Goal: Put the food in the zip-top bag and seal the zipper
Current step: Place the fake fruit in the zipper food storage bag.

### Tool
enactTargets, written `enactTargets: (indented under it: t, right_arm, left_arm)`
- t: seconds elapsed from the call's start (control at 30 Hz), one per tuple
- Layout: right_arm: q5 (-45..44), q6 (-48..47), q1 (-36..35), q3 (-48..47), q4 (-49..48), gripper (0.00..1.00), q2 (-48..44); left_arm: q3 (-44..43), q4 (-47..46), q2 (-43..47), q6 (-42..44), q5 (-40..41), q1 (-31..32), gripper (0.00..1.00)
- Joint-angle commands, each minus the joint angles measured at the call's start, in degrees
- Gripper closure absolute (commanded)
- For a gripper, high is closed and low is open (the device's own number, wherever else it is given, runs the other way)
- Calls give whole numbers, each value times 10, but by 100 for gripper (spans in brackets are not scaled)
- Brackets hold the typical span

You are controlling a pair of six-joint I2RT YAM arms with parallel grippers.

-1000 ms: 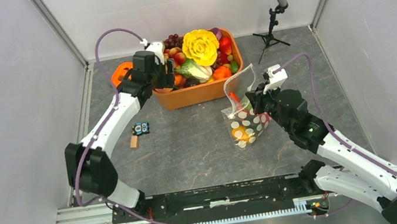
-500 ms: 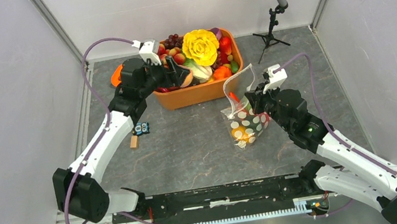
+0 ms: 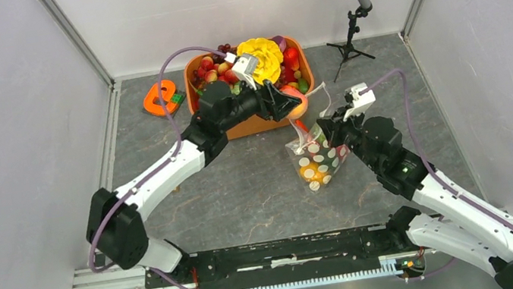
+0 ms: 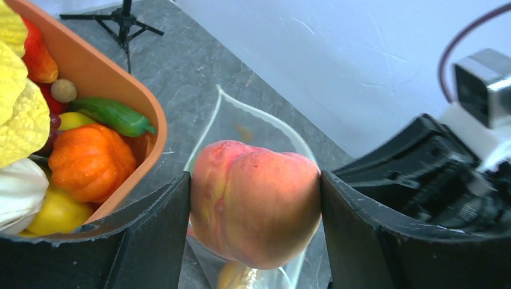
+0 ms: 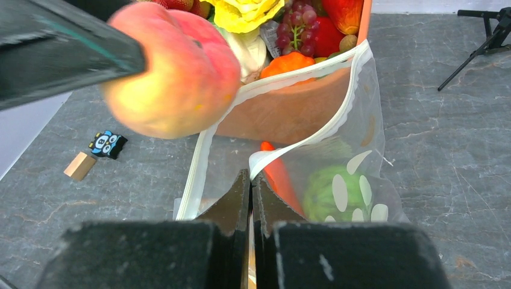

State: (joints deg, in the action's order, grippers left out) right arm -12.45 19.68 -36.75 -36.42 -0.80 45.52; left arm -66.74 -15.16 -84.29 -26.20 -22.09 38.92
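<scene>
1. The peach (image 4: 256, 201) is clamped across its widest part in the left arm's jaws. It hangs just over the open mouth of the zip-top bag (image 3: 314, 157), at the bag's 12 o'clock seen from above, and is not yet inside.
2. To my eye the peach is nearly as broad as the opening. Let go off-centre, it could land on the zipper (image 5: 193, 174), fold that lip inward and roll off onto the tabletop (image 3: 245, 192).
3. Its skin is glossy and only two flat pads hold it, so it might slip out early.
4. The right arm's jaws are shut tight on the bag's near lip, at the mouth's 6 o'clock in the right wrist view. That one pinch seems to be all that props the floppy pouch open. A shove from the peach or from the left jaws could tug the film free and collapse the mouth.
5. The bag already holds an orange carrot-like piece (image 5: 278, 174) and a round green fruit (image 5: 328, 192).
6. At the bag's 11 o'clock stands the orange tub (image 3: 254, 124). It is heaped with a yellow ruffled vegetable (image 3: 261, 58), a small pumpkin (image 4: 90, 161), a green pepper (image 4: 111, 114) and grapes (image 5: 301, 39).
</scene>
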Motion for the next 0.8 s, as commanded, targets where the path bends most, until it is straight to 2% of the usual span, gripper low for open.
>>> enactTargets:
  t: [0.0,0.27,0.4,0.53,0.67,0.73,0.77]
  right_arm:
    - [3,4,-3,3,-31,98,-23]
    - [8,2,-2,5,-24,98,-30]
    - [1,3,-2,7,-25,98,-38]
    - [-8,4,-2,6,-26,98,-46]
    - [-5,4,-2,3,-26,98,-47]
    - [-4,3,-3,0,-23,98,-43]
    - [-3,2,-2,-1,-20,98,-42]
  left_arm:
    - [-1,-82,-24,-34,37,11,46]
    - [-12,-101,-64,-28,35,33,44]
    - [-24,-68,-79,-9,26,41,44]
    - [-30,-9,-87,39,66,53,44]
    - [-38,25,-100,66,83,53,38]
    - [-43,31,-99,71,78,54,32]
    - [-45,31,-96,73,74,54,25]
